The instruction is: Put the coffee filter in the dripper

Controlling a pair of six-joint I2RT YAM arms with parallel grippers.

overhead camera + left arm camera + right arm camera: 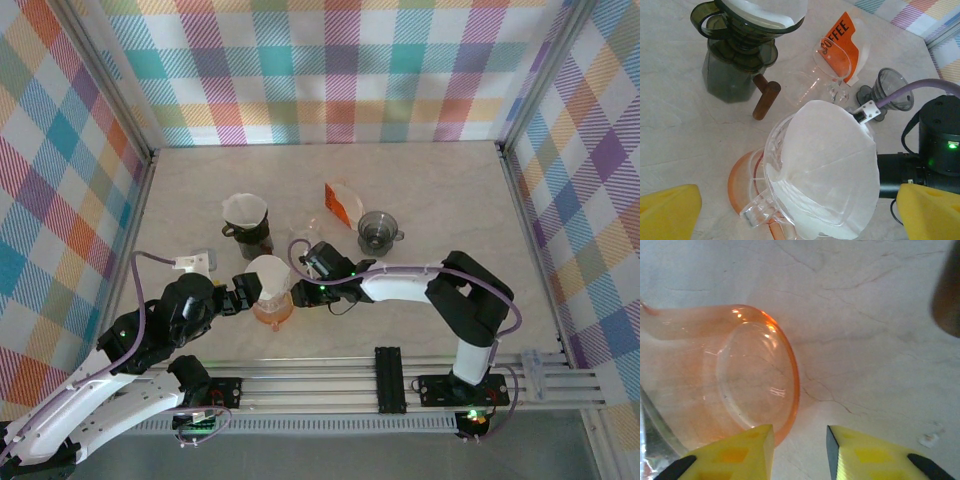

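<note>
- The left gripper [797, 192] stood fully released, with one yellow finger [667, 212] at each lower corner of its wrist view and nothing clasped between them.
- Between those wide fingers, a little beyond them, stood the clear dripper [756, 211], its handle turned towards the camera.
- The coffee filter [830, 155], white and cone-shaped, sat inside the clear dripper; its upper edge rose above the rim on the far right side.
- The clear dripper rested upright on an orange base [740, 182] that stood on the table [450, 190].
- The right gripper [800, 432] had its yellow jaws a narrow way apart, with bare table showing in the gap and nothing pinched between them.
- Just beyond its left finger lay the rim of the orange base; I could not tell whether finger and rim touched.
- In the top view the two grippers faced each other across the orange base, the left one on its left and the right one on its right.
- Farther back stood a dark dripper [705, 20] with its own white filter, seated on a dark server [725, 75] with a wooden handle [765, 100].
- To the right of it a clear glass jug stood in front of an orange packet [840, 35] marked COFFEE.
- A small grey dripper [892, 87] stood near the packet, well apart from the filter.
</note>
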